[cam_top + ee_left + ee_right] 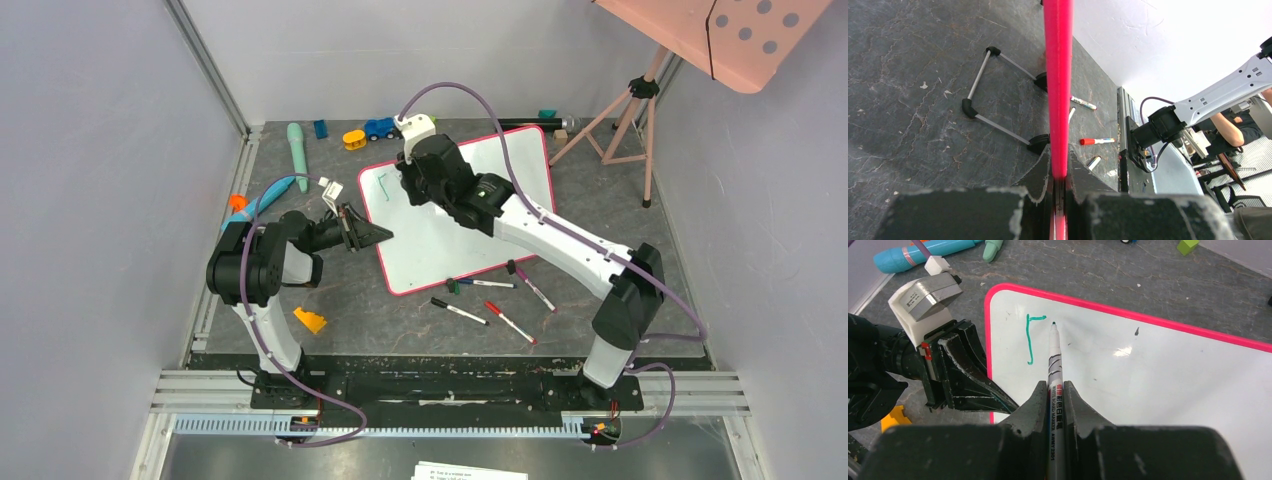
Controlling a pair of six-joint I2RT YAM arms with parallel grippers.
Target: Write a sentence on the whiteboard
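The whiteboard (450,240) lies tilted on the dark table, glossy white with a pink-red rim (1058,75). My left gripper (378,236) is shut on its left rim, and the rim runs between the jaws (1058,167). My right gripper (1055,387) is shut on a white marker (1054,360) over the board's upper left corner (405,180). The marker tip (1053,324) is at the board surface. Of the sentence, one green mark (1030,340) shows just left of the tip: a vertical stroke with a short top bar.
Several loose markers (460,311) lie below the board's near edge. Toys line the back: a teal one (297,143), a yellow one (354,139), a blue car (380,128). A yellow piece (310,320) sits near the left arm. A pink tripod (625,110) holds a dotted panel (740,35) at back right.
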